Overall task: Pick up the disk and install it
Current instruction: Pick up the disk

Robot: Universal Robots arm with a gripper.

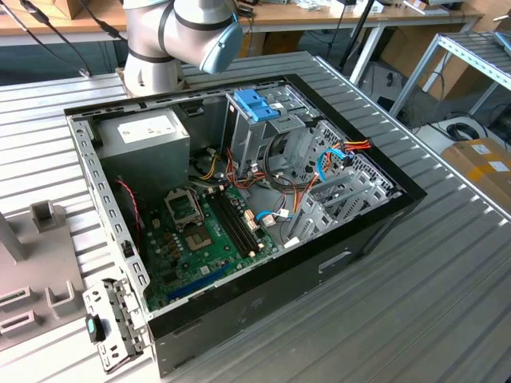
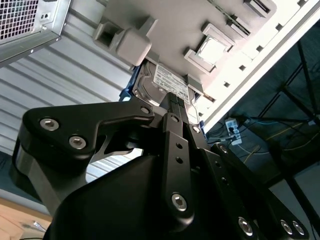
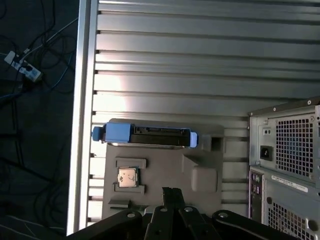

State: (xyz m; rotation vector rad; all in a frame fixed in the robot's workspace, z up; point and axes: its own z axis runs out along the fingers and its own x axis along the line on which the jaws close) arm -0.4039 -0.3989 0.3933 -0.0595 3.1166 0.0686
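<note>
The disk (image 3: 145, 136) stands on edge in a slot of a grey fixture tray (image 3: 200, 155), with bright blue carrier rails at both ends. In the second wrist view the disk (image 2: 162, 82) shows its dark metal face and white label. My gripper (image 3: 170, 191) hovers above the tray, a short way off the disk and not touching it. Its fingers are shut together with nothing between them. In the second wrist view the gripper (image 2: 172, 102) points toward the disk's labelled face.
An open computer case (image 1: 375, 231) lies on the ribbed metal table (image 1: 447, 319), with a blue-latched drive cage (image 1: 259, 108), motherboard and grey power supply (image 1: 148, 132) inside. The tray (image 1: 24, 275) sits at the exterior view's left, holding a processor chip (image 3: 127, 177). The table edge (image 3: 82, 100) runs beside the tray.
</note>
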